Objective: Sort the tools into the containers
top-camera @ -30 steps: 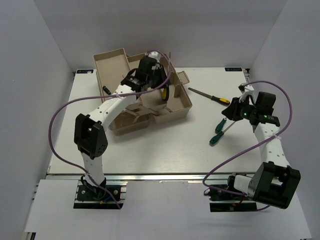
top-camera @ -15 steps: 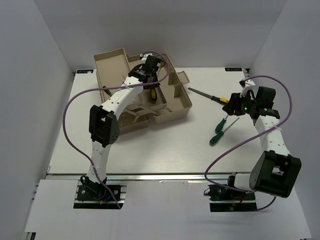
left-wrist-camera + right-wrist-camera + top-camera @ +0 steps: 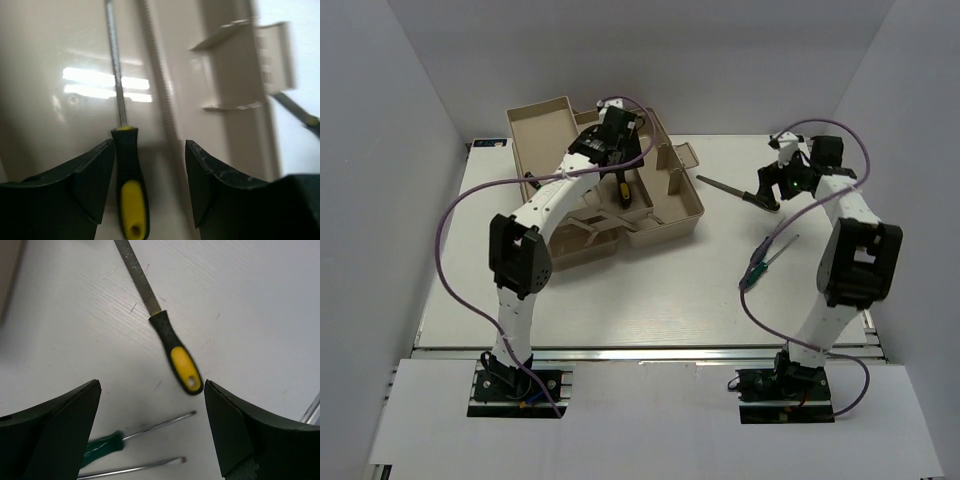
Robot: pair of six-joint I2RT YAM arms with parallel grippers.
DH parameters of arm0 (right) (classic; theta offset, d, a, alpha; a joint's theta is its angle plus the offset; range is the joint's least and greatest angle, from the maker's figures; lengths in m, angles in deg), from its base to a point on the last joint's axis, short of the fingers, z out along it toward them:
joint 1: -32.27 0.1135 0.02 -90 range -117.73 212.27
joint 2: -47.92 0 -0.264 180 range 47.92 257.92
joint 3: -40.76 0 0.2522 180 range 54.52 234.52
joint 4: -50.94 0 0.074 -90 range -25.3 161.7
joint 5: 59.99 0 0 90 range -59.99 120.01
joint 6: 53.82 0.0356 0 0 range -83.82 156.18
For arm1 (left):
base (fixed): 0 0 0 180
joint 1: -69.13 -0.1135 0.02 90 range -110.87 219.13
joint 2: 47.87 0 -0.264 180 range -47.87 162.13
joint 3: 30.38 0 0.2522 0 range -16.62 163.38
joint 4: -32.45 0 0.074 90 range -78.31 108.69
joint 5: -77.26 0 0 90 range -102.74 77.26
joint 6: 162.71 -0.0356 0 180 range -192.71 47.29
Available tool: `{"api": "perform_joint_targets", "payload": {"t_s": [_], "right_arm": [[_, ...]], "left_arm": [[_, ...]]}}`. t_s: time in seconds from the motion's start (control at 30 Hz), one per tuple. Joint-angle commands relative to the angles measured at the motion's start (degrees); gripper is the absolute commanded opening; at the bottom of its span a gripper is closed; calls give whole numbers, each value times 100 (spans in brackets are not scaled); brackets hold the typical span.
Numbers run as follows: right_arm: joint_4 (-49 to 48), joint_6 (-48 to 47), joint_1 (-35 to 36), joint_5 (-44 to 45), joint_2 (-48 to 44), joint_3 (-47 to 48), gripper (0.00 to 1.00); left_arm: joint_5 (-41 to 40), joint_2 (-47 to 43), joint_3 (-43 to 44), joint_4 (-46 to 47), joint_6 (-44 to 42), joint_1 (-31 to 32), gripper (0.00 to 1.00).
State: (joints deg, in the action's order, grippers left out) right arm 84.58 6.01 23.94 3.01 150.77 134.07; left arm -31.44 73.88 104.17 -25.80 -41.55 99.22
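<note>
Our left tool (image 3: 150, 160) stands apart over the yellow-handled screwdriver (image 3: 128, 192), which lies free, it seems, on the toolbox (image 3: 50, 50) floor where it belongs, while our right tool (image 3: 150, 410), spread wide, hangs above the file (image 3: 176, 359) on the desk (image 3: 260, 290) — ready to straddle its handle.

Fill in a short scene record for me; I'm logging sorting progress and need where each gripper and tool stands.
left gripper: open, over the toolbox
yellow-and-black screwdriver: lying on the toolbox floor between the left fingers, not clamped
right gripper: open, above the table, holding nothing
file: on the table below the right gripper, outside the toolbox
green-handled screwdriver: on the table near the file, not yet sorted
</note>
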Motion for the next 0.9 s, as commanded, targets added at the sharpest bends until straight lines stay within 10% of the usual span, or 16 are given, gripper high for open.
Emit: {"api": "perform_joint_targets", "payload": {"t_s": [0.0, 0.27, 0.57, 0.87], "right_arm": [[630, -1796, 209, -41, 612, 902, 89], [2159, -2958, 578, 221, 2713, 3425, 81], [2345, -3197, 755, 547, 2952, 3015, 69], [2784, -3223, 597, 802, 3118, 2821, 18]], "left_arm": [[709, -1398, -432, 975, -311, -12, 68], [1351, -3418, -2313, 2585, -400, -12, 79], [859, -4677, -3623, 2252, -225, -12, 81], [955, -5433, -4703, 2400, 268, -12, 77]]}}
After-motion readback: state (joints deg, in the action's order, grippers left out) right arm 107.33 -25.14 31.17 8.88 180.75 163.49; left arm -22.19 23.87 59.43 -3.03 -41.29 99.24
